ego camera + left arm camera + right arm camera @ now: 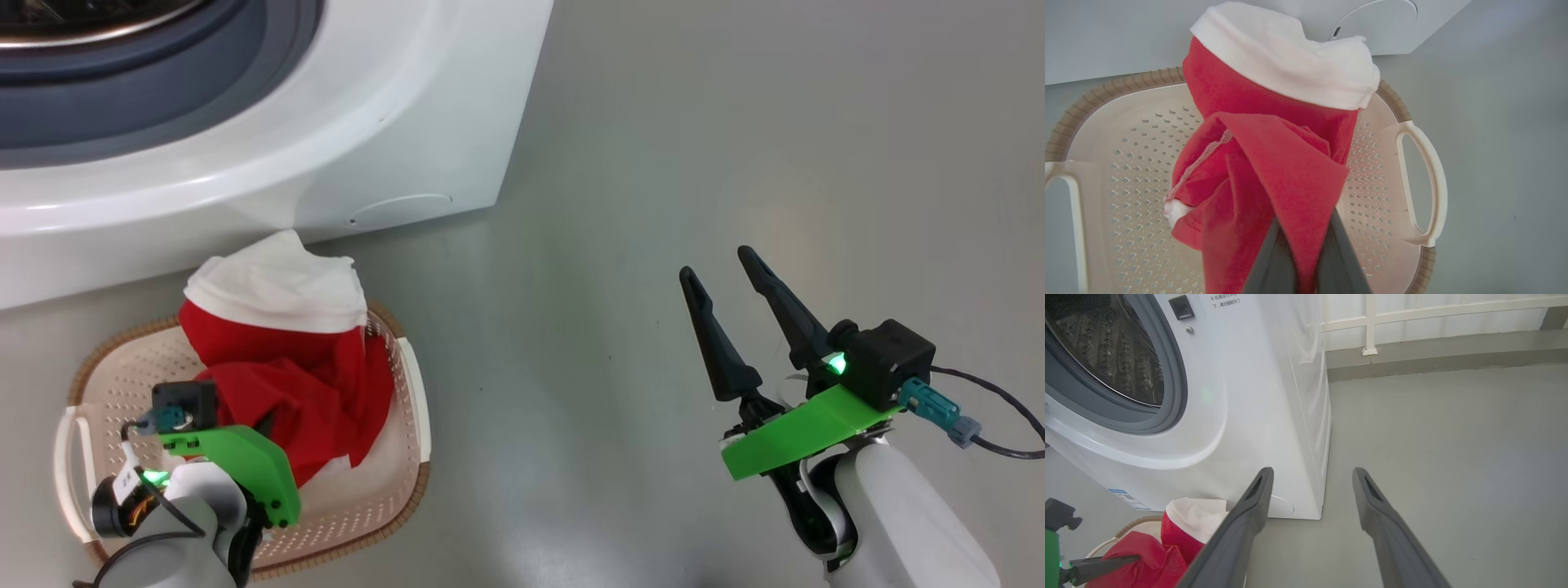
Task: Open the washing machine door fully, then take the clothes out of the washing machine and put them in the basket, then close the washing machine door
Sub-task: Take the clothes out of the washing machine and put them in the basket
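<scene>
Clamping red fold of clothes (277, 367), left pincer (1304, 216) hangs over basket (392, 482) beside washing machine (367, 122); heap stands tall inside; right pincer (715, 263) spread wide, empty; risk: cloth clings on release, heap topples over rim onto floor (653, 163).

Left gripper (1305, 245) tips buried in clothes (1274, 163); washing machine (392, 122) cropped at top; blue label (1126, 498) unreadable.

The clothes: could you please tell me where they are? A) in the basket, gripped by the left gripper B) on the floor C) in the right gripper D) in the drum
A: the left gripper is shut on the clothes in the basket; the right gripper is open and empty.
</scene>
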